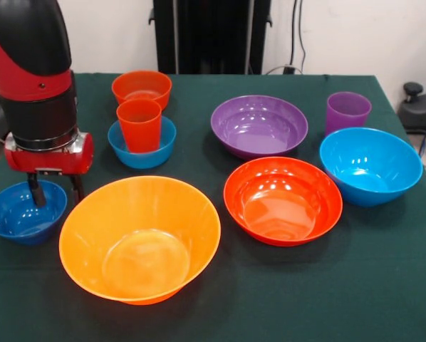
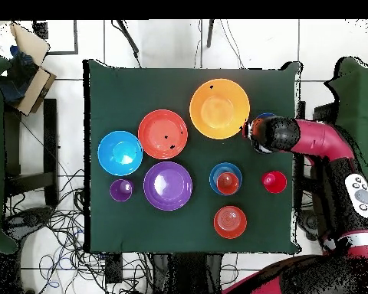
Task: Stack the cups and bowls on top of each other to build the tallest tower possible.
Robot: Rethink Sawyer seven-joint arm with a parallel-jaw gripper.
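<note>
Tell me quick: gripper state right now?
Gripper: open, holding nothing; one finger inside the small dark blue bowl, the other outside its rim.

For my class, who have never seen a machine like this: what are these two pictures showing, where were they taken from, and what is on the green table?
The red and black machine is a robot arm. Its gripper hangs with one finger dipping into a small dark blue bowl and the other outside its rim; it has nothing lifted.

One picture looks across the table towards the robot; the other looks straight down from above.

On the green table lie a large yellow-orange bowl, a red-orange bowl, a purple bowl, a large light blue bowl, a small orange bowl and a purple cup. An orange-red cup stands inside a small light blue bowl. The overhead view also shows a red cup.
</note>
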